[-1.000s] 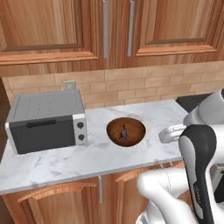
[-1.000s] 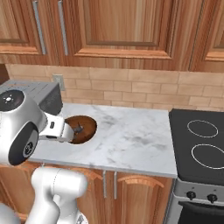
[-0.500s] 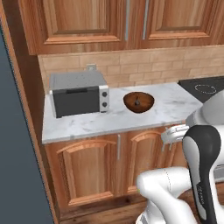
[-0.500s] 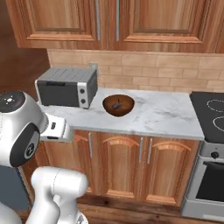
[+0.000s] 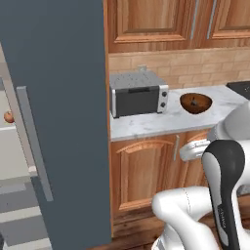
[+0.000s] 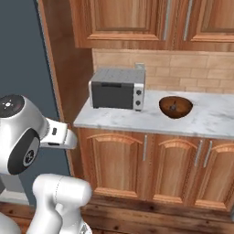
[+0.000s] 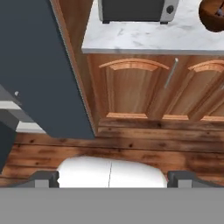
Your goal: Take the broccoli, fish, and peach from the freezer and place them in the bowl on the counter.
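The freezer (image 5: 58, 97) stands tall and slate-blue at the left, its door open and a grey bar handle (image 5: 34, 141) facing me. The peach (image 5: 9, 116) sits on a pale inner shelf at the far left. The brown wooden bowl (image 5: 196, 103) (image 6: 175, 106) rests on the white marble counter (image 5: 146, 124), to the right of the toaster oven. A small dark shape lies inside it, too small to tell whether it is the fish. The broccoli is out of view. My gripper (image 7: 113, 178) is open and holds nothing, low in front of the cabinets.
A grey toaster oven (image 5: 139, 93) (image 6: 117, 89) stands on the counter next to a wooden side panel (image 6: 59, 73). Brown cabinet doors (image 7: 131, 89) with straight handles run below, upper cabinets above. A wooden floor (image 7: 131, 151) lies beneath.
The whole scene has shifted: the base has backed away from the counter and moved left, bringing the freezer into view. The gripper stays open.
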### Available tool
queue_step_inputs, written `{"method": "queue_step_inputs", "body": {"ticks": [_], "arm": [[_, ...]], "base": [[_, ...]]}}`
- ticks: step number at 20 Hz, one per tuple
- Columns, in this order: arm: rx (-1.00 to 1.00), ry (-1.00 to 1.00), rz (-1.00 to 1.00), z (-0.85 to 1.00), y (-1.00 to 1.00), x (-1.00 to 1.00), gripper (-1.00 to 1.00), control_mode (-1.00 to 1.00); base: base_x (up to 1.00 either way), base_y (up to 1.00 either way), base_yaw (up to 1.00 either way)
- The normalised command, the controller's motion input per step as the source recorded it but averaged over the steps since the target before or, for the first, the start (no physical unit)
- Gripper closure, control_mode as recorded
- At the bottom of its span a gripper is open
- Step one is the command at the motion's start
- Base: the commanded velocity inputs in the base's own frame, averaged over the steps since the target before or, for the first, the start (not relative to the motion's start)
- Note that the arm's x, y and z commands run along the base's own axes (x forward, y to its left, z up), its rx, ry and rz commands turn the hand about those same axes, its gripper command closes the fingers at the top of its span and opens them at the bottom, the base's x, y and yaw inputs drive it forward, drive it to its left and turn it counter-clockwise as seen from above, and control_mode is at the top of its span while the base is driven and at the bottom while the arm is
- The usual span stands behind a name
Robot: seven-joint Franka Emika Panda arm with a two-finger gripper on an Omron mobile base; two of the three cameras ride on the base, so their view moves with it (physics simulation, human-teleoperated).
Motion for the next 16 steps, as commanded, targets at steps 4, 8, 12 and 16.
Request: {"method": "queue_step_inputs", "body": {"ticks": [4,8,12,16], "arm": [[0.0,0.0,0.0,0.0,0.0,0.0,-1.0,1.0],[0.0,0.0,0.0,0.0,0.0,0.0,-1.0,1.0],[0.0,0.0,0.0,0.0,0.0,0.0,-1.0,1.0],[0.0,0.0,0.0,0.0,0.0,0.0,-1.0,1.0]], "base": [[0.0,1.0,0.03],[0.11,0.99,0.07],[0.23,0.93,0.04],[0.19,0.75,0.06]]}}
